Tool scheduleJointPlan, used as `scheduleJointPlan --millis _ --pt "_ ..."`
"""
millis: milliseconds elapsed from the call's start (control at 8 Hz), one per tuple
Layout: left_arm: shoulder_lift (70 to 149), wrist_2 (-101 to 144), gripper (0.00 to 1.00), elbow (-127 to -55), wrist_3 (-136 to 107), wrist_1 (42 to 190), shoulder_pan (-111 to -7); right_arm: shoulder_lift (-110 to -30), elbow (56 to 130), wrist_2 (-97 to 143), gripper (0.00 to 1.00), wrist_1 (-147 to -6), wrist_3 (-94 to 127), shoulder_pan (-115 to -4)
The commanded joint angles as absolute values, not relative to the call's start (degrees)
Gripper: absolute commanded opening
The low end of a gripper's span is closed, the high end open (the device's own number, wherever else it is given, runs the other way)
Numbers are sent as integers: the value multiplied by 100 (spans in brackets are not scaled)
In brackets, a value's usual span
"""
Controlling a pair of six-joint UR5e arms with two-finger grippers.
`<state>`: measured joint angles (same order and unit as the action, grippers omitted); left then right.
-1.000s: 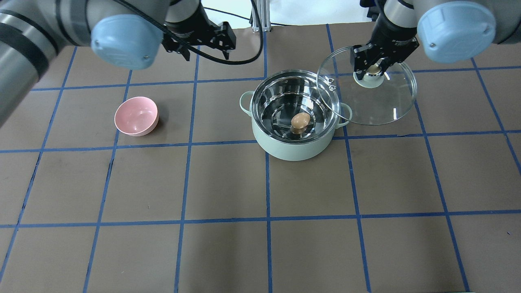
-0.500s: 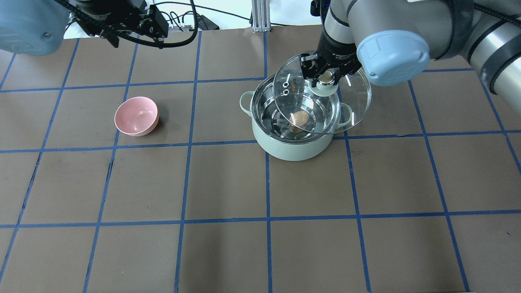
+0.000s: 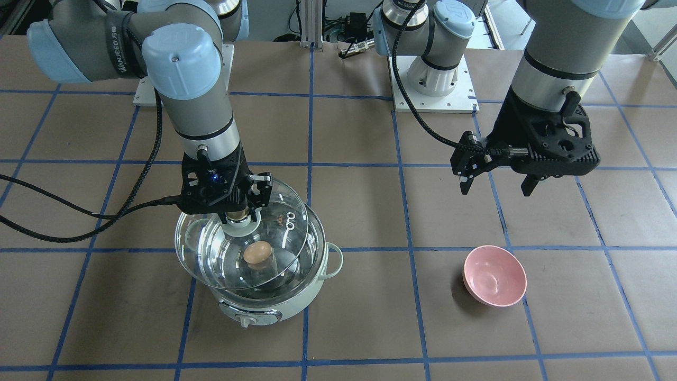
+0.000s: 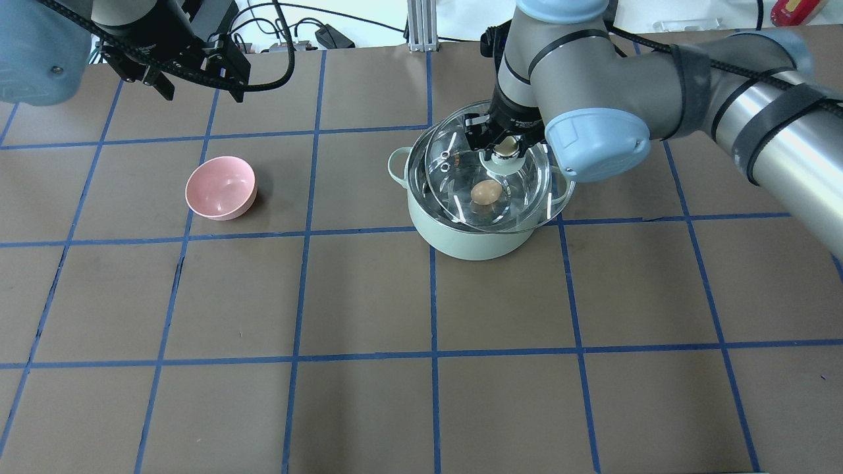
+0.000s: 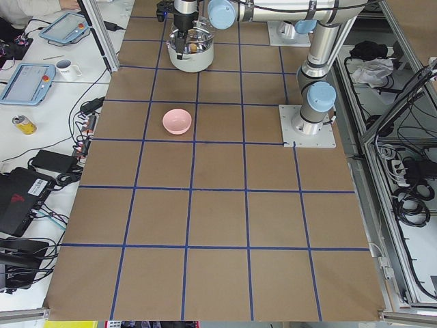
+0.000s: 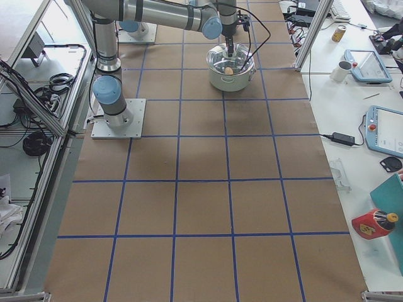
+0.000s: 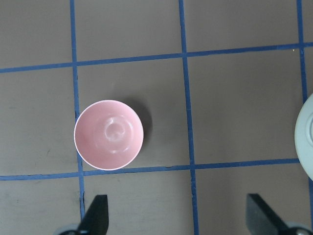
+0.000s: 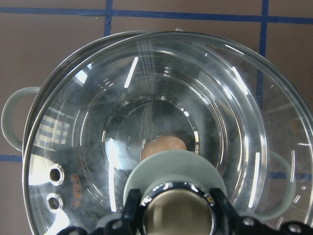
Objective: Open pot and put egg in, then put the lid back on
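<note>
**Lid over the pot, slightly off to the right**

I have the lid (image 4: pixel 454 181) hanging over the pot (image 4: pixel 471 245), not seated on it as far as I can judge. What matters for the next move is the offset. In the overhead view the glass overhangs the pot's right rim, and a crescent of steel rim shows bare on the left. The right wrist camera agrees, with the pot's rim peeking out past the lid's left edge. So I read the next move as a small shift left, then straight down.

The right gripper (image 4: pixel 506 146) points down, its jaws pinched on the lid's knob (image 8: pixel 173 169) from both sides. It is the only arm near the pot. The egg (image 4: pixel 486 192) lies on the pot's steel floor, roughly central, seen through the glass (so that half of the job looks done). Being round, the lid has no long axis to line up; only centring matters.

The left gripper (image 4: pixel 201 84) hangs at the far left, well apart from the pot, with its jaws spread wide and empty, above the pink bowl (image 4: pixel 220 187).
</note>
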<state>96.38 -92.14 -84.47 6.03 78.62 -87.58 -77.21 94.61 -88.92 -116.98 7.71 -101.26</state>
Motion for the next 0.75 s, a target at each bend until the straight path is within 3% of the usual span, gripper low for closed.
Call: scheduleJointPlan --millis 0,625 --pt "9432 -8930 100 -8525 536 8267 -8991 -7454 9527 -8982 0 -12084 1159 -10379" --pt "9325 -8930 100 -8613 536 8455 -9000 -7392 9501 -8974 0 -12182 1178 -10397"
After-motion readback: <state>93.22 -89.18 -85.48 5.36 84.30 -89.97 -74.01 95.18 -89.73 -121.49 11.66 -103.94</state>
